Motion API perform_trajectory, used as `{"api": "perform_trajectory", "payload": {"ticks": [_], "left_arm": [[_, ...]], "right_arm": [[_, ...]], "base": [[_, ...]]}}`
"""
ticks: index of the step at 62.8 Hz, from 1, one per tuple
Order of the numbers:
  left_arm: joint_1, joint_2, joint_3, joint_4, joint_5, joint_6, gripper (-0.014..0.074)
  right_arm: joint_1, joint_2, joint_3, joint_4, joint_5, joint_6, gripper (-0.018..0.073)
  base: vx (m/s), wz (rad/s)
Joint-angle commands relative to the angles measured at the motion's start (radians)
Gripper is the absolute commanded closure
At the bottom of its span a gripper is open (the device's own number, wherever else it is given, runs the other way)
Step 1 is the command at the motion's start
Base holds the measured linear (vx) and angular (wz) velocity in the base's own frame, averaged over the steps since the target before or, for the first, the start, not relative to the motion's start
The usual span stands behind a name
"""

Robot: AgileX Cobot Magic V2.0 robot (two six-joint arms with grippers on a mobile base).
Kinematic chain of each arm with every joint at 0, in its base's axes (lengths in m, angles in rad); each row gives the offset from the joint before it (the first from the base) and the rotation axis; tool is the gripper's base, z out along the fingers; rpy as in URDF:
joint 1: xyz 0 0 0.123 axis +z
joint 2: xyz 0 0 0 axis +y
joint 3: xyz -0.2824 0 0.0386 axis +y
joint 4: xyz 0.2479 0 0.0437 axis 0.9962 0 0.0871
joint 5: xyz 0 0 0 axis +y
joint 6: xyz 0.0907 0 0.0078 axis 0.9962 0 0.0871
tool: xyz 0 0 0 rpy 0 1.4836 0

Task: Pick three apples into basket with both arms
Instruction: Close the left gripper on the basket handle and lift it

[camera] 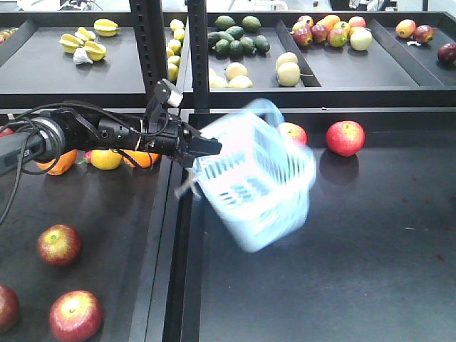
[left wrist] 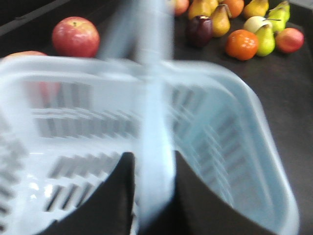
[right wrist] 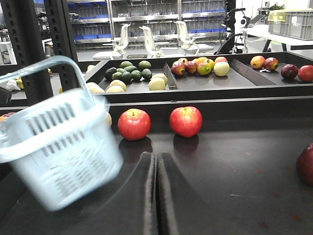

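Note:
The pale blue basket (camera: 260,182) hangs tilted and blurred above the right tray. My left gripper (camera: 209,146) is shut on its hoop handle (left wrist: 154,122), with one black finger on each side in the left wrist view (left wrist: 152,154). Two red apples (camera: 345,137) (camera: 293,131) sit by the tray's back wall, the second partly behind the basket. The right wrist view shows them (right wrist: 186,121) (right wrist: 134,124) right of the basket (right wrist: 58,147). My right gripper (right wrist: 156,155) is shut and empty, low over the tray in front of them. A dark red apple (right wrist: 307,164) shows at the right edge.
Three more red apples (camera: 58,244) (camera: 75,315) lie in the left tray, one cut by the edge. Oranges and a yellow fruit (camera: 107,158) sit under the left arm. A black upright post (camera: 152,50) stands behind it. The upper shelf holds avocados (camera: 239,39) and other fruit.

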Motion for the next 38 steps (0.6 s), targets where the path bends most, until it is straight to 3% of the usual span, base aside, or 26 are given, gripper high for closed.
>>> {"api": "perform_trajectory", "payload": {"ticks": [1,6,27,35,38], "left_arm": [[-0.005,-0.073,-0.031,0.001,-0.097,-0.015,0.0605],[-0.006,-0.082,-0.031,-0.001,-0.162,-0.055,0.0604],[-0.027,-0.216,-0.031,0.001,-0.353,-0.387,0.0604],[-0.045,-0.282,-0.031,0.002,-0.356,-0.578,0.0604],[-0.052,-0.310,-0.027,0.002,-0.356,-0.578,0.0604]], "right_arm": [[-0.005,-0.011,0.013,-0.013,-0.073,0.000,0.0564],[-0.005,-0.011,0.013,-0.013,-0.073,0.000,0.0564],[-0.005,-0.011,0.013,-0.013,-0.073,0.000,0.0564],[-0.005,-0.011,0.013,-0.013,-0.073,0.000,0.0564],[-0.005,-0.011,0.013,-0.013,-0.073,0.000,0.0564]], "base": [[0.00,0.00],[0.00,0.00],[0.00,0.00],[0.00,0.00],[0.00,0.00]]}}
